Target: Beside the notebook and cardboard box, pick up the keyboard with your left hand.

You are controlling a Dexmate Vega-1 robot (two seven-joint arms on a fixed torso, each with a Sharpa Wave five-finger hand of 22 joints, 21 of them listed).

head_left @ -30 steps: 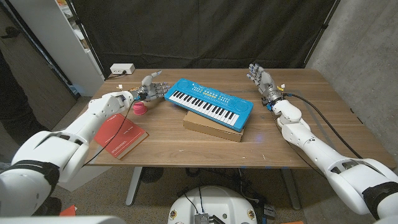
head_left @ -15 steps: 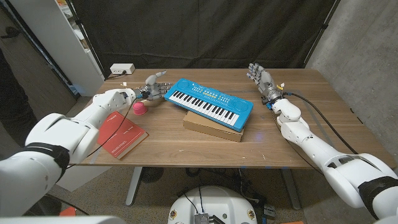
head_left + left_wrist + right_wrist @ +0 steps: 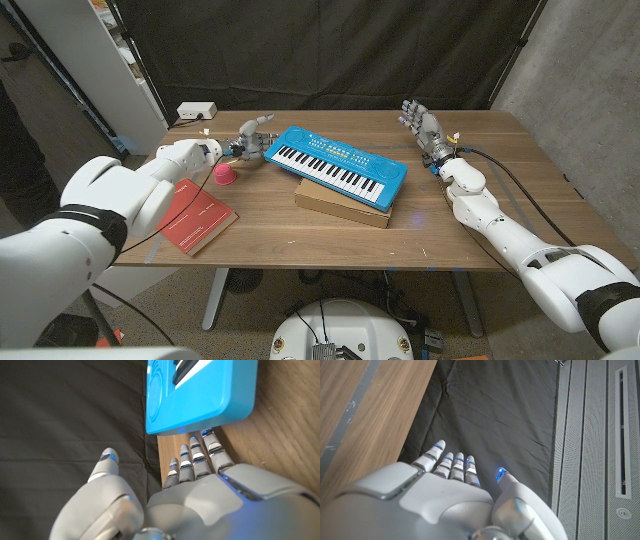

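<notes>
The blue toy keyboard (image 3: 335, 164) lies slanted across the middle of the table, its near end propped on a flat cardboard box (image 3: 340, 206). A red notebook (image 3: 195, 216) lies at the front left. My left hand (image 3: 250, 141) is open at the keyboard's far left end, fingers spread and reaching toward its corner. In the left wrist view the nearest fingertip reaches the edge of the blue keyboard (image 3: 200, 392) end. My right hand (image 3: 422, 127) is raised open over the back right of the table, holding nothing.
A small pink object (image 3: 223, 175) sits just in front of my left hand, between it and the notebook. A white power strip (image 3: 196, 111) lies at the back left corner. A black curtain hangs behind the table.
My left hand has moved a little farther back and right, closing in on the keyboard's left end. The right hand has stayed in place.
</notes>
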